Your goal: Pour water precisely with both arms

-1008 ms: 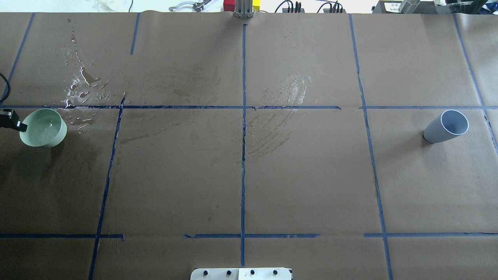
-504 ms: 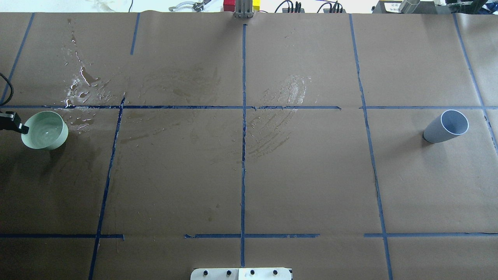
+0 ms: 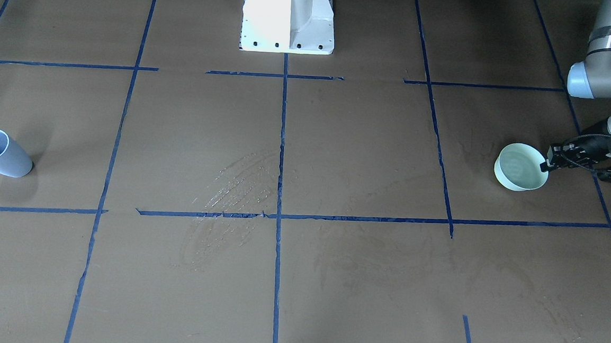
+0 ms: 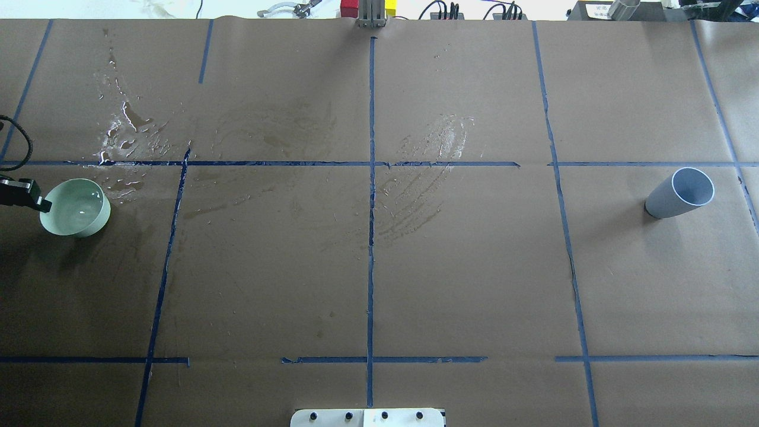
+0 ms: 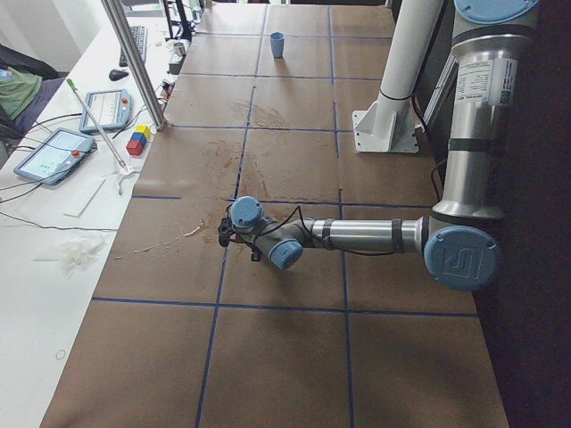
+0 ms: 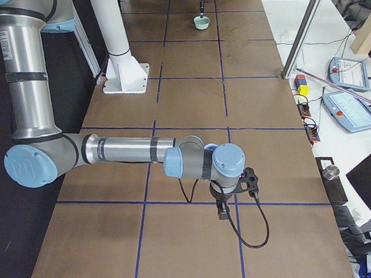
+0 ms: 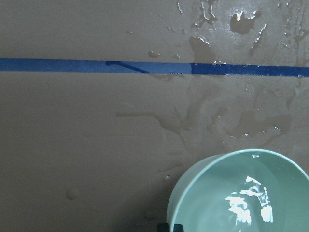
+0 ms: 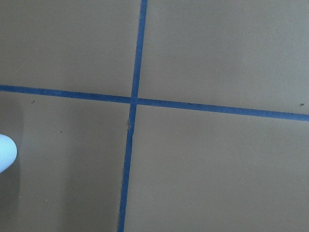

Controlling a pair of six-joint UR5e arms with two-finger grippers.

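My left gripper [image 4: 40, 204] is shut on the rim of a pale green bowl [image 4: 75, 208] at the table's far left. The bowl holds water [image 4: 78, 204], a faint glossy surface. The front view shows the left gripper [image 3: 545, 166] on the bowl [image 3: 520, 174] too. In the left wrist view the bowl [image 7: 203, 193] fills the lower right, with glinting water [image 7: 248, 199] and the fingertips [image 7: 171, 226] at its rim. A blue-grey cup [image 4: 679, 193] stands at the far right, apart from both arms. My right gripper [image 6: 223, 211] hangs low over the paper; I cannot tell whether it is open or shut.
Spilled water [image 4: 127, 133] lies on the brown paper just beyond the bowl, and a dried smear [image 4: 427, 166] marks the middle. Blue tape lines grid the table. The white pedestal [image 3: 288, 16] stands at the robot's edge. Tablets and blocks lie past the far edge.
The bowl has moved a little right and toward the robot with my left gripper. It looks about the same size and tilt as before. The cup has not moved.
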